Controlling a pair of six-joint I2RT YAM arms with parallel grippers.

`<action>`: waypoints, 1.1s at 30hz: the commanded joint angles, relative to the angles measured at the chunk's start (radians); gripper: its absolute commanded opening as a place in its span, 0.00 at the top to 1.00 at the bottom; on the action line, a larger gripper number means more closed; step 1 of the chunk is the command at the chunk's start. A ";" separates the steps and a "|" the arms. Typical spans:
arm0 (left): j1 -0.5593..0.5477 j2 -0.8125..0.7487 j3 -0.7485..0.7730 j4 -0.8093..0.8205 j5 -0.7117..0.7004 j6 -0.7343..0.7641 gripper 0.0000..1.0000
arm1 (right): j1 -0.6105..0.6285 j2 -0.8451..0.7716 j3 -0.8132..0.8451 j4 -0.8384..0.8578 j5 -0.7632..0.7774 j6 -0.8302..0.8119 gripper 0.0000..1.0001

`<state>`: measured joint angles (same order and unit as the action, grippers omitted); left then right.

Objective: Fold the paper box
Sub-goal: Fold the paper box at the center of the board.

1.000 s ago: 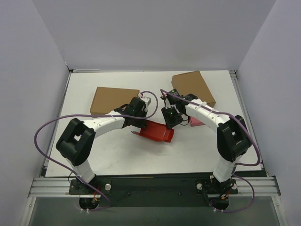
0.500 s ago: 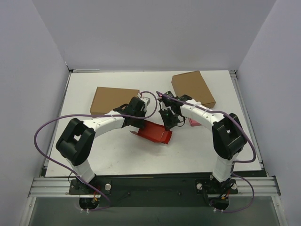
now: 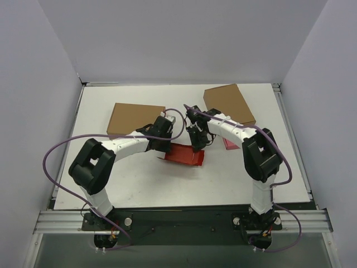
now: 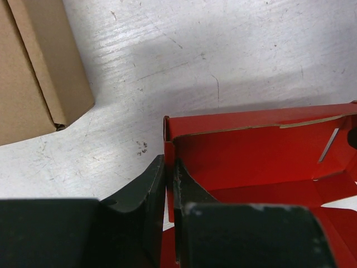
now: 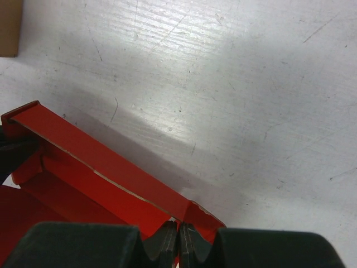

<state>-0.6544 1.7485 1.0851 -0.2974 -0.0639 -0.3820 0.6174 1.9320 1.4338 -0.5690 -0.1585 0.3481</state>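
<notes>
From above, the paper box [image 3: 185, 154] lies half-formed on the table [image 3: 139, 178], between the arms and in front of two brown boxes [image 3: 134, 119]. The left tool [image 3: 163, 147] and right tool [image 3: 197, 145] take opposite ends, likely to steady it while the walls go up.

Left wrist: the tool is clamped on an end wall, holding it upright.

Right wrist: the tool is pinched shut on the long wall's corner, seemingly to set the crease.
</notes>
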 commanded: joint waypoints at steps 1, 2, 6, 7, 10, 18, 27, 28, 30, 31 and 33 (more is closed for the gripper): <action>-0.027 0.003 0.035 0.083 0.108 -0.032 1.00 | 0.031 0.027 0.057 0.043 -0.070 0.037 0.93; -0.027 0.003 0.035 0.089 0.119 -0.031 1.00 | 0.031 0.030 0.059 0.041 -0.072 0.038 0.93; -0.027 0.006 0.025 0.099 0.133 -0.023 1.00 | 0.028 0.050 0.079 0.044 -0.075 0.043 0.84; -0.024 0.008 0.022 0.099 0.133 -0.015 1.00 | 0.028 0.048 0.088 0.044 -0.078 0.045 0.82; -0.005 0.008 0.016 0.083 0.128 -0.006 1.00 | 0.018 0.026 0.082 0.043 -0.081 0.038 0.72; 0.050 -0.012 -0.001 0.093 0.139 0.028 1.00 | -0.071 -0.217 -0.019 0.038 -0.131 0.068 0.48; 0.059 -0.053 0.022 0.176 0.086 -0.037 1.00 | -0.074 -0.376 0.004 -0.075 -0.191 0.195 0.51; 0.061 -0.053 0.028 0.178 0.075 -0.044 1.00 | -0.071 -0.386 0.005 -0.074 -0.197 0.207 0.51; 0.068 -0.056 0.045 0.187 0.040 -0.072 1.00 | -0.073 -0.381 0.014 -0.074 -0.237 0.236 0.51; 0.071 -0.057 0.059 0.204 0.032 -0.081 1.00 | -0.073 -0.372 0.029 -0.074 -0.255 0.247 0.51; 0.079 -0.057 0.075 0.221 0.010 -0.104 1.00 | -0.062 -0.341 0.043 -0.071 -0.277 0.258 0.52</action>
<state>-0.5968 1.7378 1.0832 -0.1677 0.0116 -0.4225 0.5400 1.5627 1.4235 -0.6022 -0.3603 0.5354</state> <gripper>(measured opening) 0.171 0.489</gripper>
